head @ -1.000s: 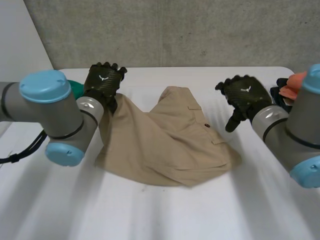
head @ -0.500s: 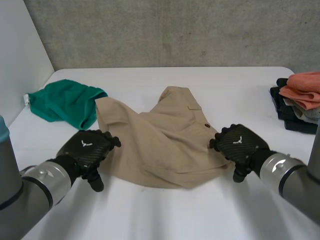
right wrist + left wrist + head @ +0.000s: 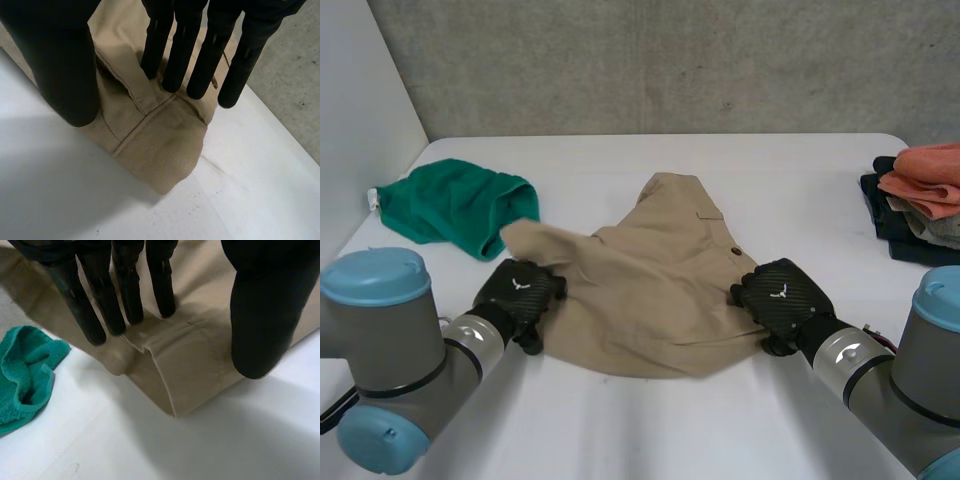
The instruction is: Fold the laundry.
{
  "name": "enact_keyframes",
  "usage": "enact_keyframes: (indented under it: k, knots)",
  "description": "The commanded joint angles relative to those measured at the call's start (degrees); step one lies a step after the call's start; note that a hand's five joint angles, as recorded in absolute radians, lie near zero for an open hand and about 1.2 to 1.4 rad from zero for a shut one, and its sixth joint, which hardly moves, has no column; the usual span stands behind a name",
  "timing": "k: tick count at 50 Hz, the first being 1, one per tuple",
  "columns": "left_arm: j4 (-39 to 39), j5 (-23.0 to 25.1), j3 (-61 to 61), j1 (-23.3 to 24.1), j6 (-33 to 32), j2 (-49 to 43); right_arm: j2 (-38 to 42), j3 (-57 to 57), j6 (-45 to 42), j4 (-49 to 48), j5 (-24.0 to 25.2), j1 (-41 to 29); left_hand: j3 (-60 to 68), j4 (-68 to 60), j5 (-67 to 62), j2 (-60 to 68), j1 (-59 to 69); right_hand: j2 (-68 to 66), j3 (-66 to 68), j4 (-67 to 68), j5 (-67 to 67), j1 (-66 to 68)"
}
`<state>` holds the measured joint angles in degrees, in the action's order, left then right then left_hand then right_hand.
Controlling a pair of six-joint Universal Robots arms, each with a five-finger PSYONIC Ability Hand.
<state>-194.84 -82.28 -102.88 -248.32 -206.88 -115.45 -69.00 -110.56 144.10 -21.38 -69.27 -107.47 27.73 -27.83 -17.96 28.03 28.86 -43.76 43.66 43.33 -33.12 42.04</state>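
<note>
A tan garment [image 3: 650,285] lies crumpled in the middle of the white desk [image 3: 650,430], with a buttoned pocket flap showing towards its right side. The left robot hand [image 3: 520,297] rests on the garment's left edge. In the left wrist view its fingers [image 3: 125,300] are straight, tips pressing on the cloth beside a hem, and the thumb is spread well away from them, so this robot hand is apart and not clamped. The right robot hand [image 3: 780,300] sits on the garment's right corner. In the right wrist view its fingers [image 3: 185,55] are likewise straight, tips on the cloth, thumb held wide. A green towel [image 3: 455,205] lies bunched at the desk's far left, just beside the garment. A stack of folded clothes [image 3: 920,195] sits at the right edge, well apart from it
</note>
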Motion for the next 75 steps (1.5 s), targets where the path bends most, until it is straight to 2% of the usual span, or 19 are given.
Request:
enact_keyframes:
  k: [1, 7, 10, 14, 18, 24, 28, 32, 39, 42, 46, 50, 54, 56, 60, 64, 71, 75]
  knots:
    - [-1.06, -0.24, 1.62, 0.21, -1.16, 0.13, -0.08, 0.78, -0.05, -0.24, 0.09, 0.16, 50.64, -50.54, -50.41, 50.34, 49.51, -36.12, 36.21, 36.54, -36.75, 37.83]
    - [-0.72, -2.88, 3.73, 1.35, 1.65, 6.19, -2.53, 4.12, -0.05, 3.18, -0.17, 0.07, 52.27, -52.17, -52.04, 51.97, 51.14, -36.24, 36.34, 36.67, -36.88, 37.96]
    - [1.56, -5.25, 6.36, 1.70, 4.11, 11.99, -7.01, 9.03, 0.30, 9.15, -0.34, 0.33, 52.27, -52.17, -52.04, 51.97, 51.14, -36.24, 36.34, 36.67, -36.88, 37.96]
    - [9.28, -6.05, 12.76, 2.40, 7.88, 23.39, -15.43, 21.39, 1.61, 21.25, -1.74, 0.59, 52.27, -52.17, -52.04, 51.97, 51.14, -36.24, 36.34, 36.67, -36.88, 37.96]
    - [17.18, -4.99, 21.19, 3.02, 10.61, 30.35, -19.84, 34.48, 5.47, 29.88, -4.03, 1.47, 52.27, -52.17, -52.04, 51.97, 51.14, -36.24, 36.34, 36.67, -36.88, 37.96]
    - [28.18, -6.65, 37.45, 3.28, 13.16, 30.64, -17.85, 52.25, 10.66, 37.89, -4.91, 2.27, 52.27, -52.17, -52.04, 51.97, 51.14, -36.24, 36.34, 36.67, -36.88, 37.96]
    - [32.58, -8.67, 45.10, 3.02, 12.99, 26.18, -13.28, 59.12, 10.15, 40.80, -6.14, 0.95, 52.27, -52.17, -52.04, 51.97, 51.14, -36.24, 36.34, 36.67, -36.88, 37.96]
    - [34.61, -9.30, 48.73, 2.76, 12.38, 20.29, -7.83, 61.16, 9.09, 41.77, -7.90, 0.25, 52.27, -52.17, -52.04, 51.97, 51.14, -36.24, 36.34, 36.67, -36.88, 37.96]
    - [30.85, -7.54, 50.66, 2.84, 10.44, 8.68, 1.67, 60.73, 6.89, 37.83, -10.80, -1.42, 52.27, -52.17, -52.04, 51.97, 51.14, -36.24, 36.34, 36.67, -36.88, 37.96]
    - [24.70, -6.05, 52.42, 2.76, 10.44, 2.26, 6.24, 60.90, 7.15, 30.99, -13.52, -2.56, 52.27, -52.17, -52.04, 51.97, 51.14, -36.24, 36.34, 36.67, -36.88, 37.96]
    - [11.88, -4.90, 56.64, 2.14, 11.23, -3.81, 10.55, 62.30, 7.94, 18.86, -18.09, -4.24, 52.27, -52.17, -52.04, 51.97, 51.14, -36.24, 36.34, 36.67, -36.88, 37.96]
    - [-5.67, -5.43, 60.76, 1.26, 15.43, -5.31, 11.53, 63.45, 12.32, -0.79, -22.04, -4.94, 52.27, -52.17, -52.04, 51.97, 51.14, -36.24, 36.34, 36.67, -36.88, 37.96]
    - [-17.29, -6.74, 61.74, 1.09, 18.69, -3.21, 9.95, 62.84, 17.68, -14.43, -22.49, -5.12, 52.27, -52.17, -52.04, 51.97, 51.14, -36.24, 36.34, 36.67, -36.88, 37.96]
    - [-19.60, -7.19, 61.57, 1.09, 19.49, -2.24, 9.59, 62.83, 18.84, -16.93, -22.14, -5.38, 52.27, -52.17, -52.04, 51.97, 51.14, -36.24, 36.34, 36.67, -36.88, 37.96]
    - [-20.40, -6.40, 60.34, 1.00, 20.20, -0.65, 10.38, 65.38, 19.02, -14.49, -21.53, -5.56, 52.27, -52.17, -52.04, 51.97, 51.14, -36.24, 36.34, 36.67, -36.88, 37.96]
    - [-17.95, -4.73, 57.80, 0.12, 20.20, -0.21, 12.49, 67.67, 18.93, -6.67, -21.09, -6.08, 52.27, -52.17, -52.04, 51.97, 51.14, -36.24, 36.34, 36.67, -36.88, 37.96]
    - [-10.30, -5.52, 45.24, -0.67, 19.93, 0.93, 17.49, 65.74, 17.53, 1.25, -19.68, -5.65, 52.27, -52.17, -52.04, 51.97, 51.14, -36.24, 36.34, 36.67, -36.88, 37.96]
    - [-6.96, -5.52, 35.48, -0.06, 18.88, 1.19, 21.01, 62.67, 14.72, 4.06, -16.61, -5.64, 52.27, -52.17, -52.04, 51.97, 51.14, -36.24, 36.34, 36.67, -36.88, 37.96]
